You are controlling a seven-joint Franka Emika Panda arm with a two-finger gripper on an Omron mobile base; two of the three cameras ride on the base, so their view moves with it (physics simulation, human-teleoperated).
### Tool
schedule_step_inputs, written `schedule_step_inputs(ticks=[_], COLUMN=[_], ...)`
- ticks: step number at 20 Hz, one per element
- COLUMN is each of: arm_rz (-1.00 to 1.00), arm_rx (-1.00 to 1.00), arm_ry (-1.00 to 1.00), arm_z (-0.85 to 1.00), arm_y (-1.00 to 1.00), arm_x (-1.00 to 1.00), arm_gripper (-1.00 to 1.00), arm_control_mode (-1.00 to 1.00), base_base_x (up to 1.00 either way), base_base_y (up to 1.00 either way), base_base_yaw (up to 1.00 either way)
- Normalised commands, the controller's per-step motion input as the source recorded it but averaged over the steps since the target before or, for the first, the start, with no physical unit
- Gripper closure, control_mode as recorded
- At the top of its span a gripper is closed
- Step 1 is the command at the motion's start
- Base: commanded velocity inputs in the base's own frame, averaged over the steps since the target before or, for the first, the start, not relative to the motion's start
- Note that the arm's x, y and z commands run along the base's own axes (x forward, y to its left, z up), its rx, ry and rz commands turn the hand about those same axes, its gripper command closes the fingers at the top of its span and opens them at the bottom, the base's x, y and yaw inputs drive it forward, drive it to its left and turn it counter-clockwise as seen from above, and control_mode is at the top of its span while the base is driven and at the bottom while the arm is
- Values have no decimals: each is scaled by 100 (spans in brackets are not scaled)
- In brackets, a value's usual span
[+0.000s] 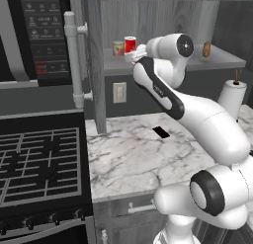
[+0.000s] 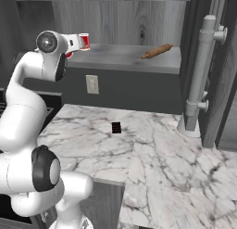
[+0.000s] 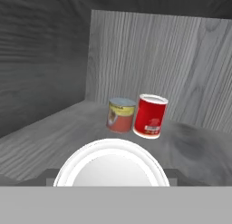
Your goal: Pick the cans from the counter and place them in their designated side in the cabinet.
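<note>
Robot arm reaching up from over a white marble table (image 1: 128,159) into a grey wood-grain cabinet, its tool (image 1: 137,55) level with the shelf (image 1: 222,56). The tool appears closed around a red can (image 3: 111,166), whose pale round top shows large at the bottom of the hand view; the fingers themselves are hidden, so the grip is judged, not seen. Just ahead on the shelf stand a labelled red can (image 3: 151,115) and a tan-banded can (image 3: 120,114), touching or nearly so, near the end that meets the upright grey panel (image 1: 94,65). A small brown object (image 2: 157,51) lies well apart at the other end. The main risk is likely a collision: pushing the held can further in could knock the labelled red can into its neighbour or tip it. It seems to lean in the hand view, though that may be the camera's own tilt. Releasing before the held can's base sits flat on the shelf could let it topple or roll off the front edge onto the table. Setting it too far from the panel would leave it on the wrong side.
</note>
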Motion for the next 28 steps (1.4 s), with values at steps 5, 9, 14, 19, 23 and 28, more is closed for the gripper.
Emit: schedule_step_inputs(ticks=[5,9,14,19,23,28], arm_rz=[0,0,0,0,0,0], arm_rx=[-3,-3,-2,-2,-2,-3], arm_ry=[3,2,2,4,5,2], arm_z=[-6,-9,-10,-9,-13,-20], arm_y=[4,2,2,4,4,6], arm_x=[27,28,30,33,30,24], arm_gripper=[100,100,100,100,100,100], arm_control_mode=[-100,-100,-100,-100,-100,-100], base_base_x=[0,0,0,0,0,0], base_base_y=[0,0,0,0,0,0], base_base_yaw=[0,0,0,0,0,0])
